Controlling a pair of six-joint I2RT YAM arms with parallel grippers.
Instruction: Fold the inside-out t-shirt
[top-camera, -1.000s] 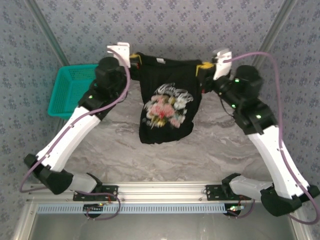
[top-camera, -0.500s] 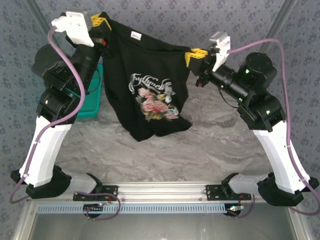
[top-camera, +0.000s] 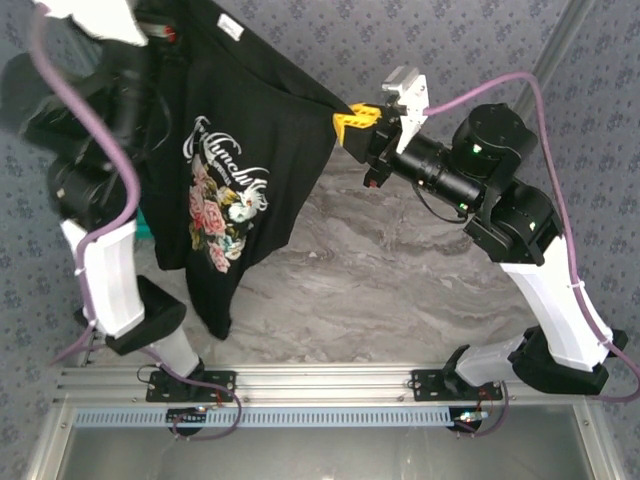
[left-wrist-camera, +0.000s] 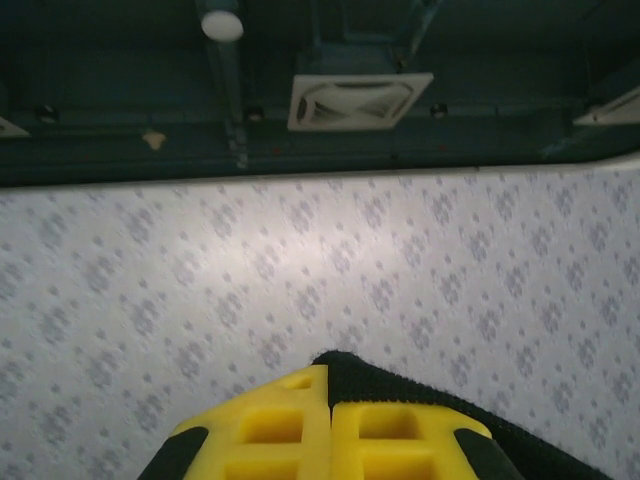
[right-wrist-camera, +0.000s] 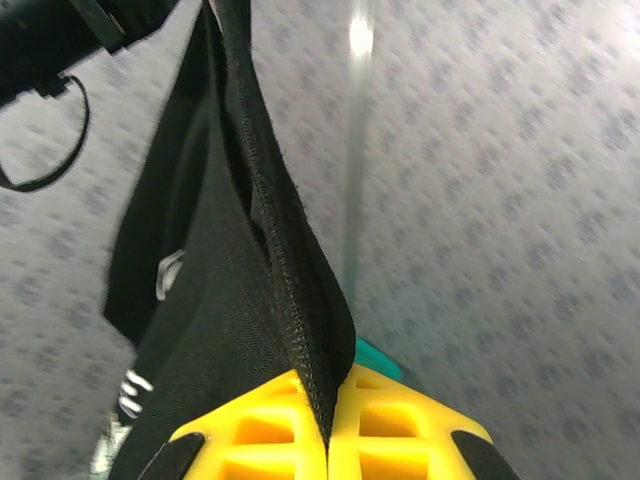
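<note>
Matt black woven-cloth t-shirt (top-camera: 262, 118)

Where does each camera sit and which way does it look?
Top external: above and behind the arms, looking down at the table; both arms show, holding the t-shirt up.
Left wrist: on the left arm, tilted up at wall and ceiling; the left hand shut on black cloth.
Right wrist: on the right arm, looking along the t-shirt; the right hand pinches its edge.
Top and right wrist share the right hand gripping the t-shirt.

Nothing legible: blurred white script (top-camera: 226, 160) on the t-shirt (top-camera: 282, 108), above its floral print (top-camera: 220, 215).
</note>
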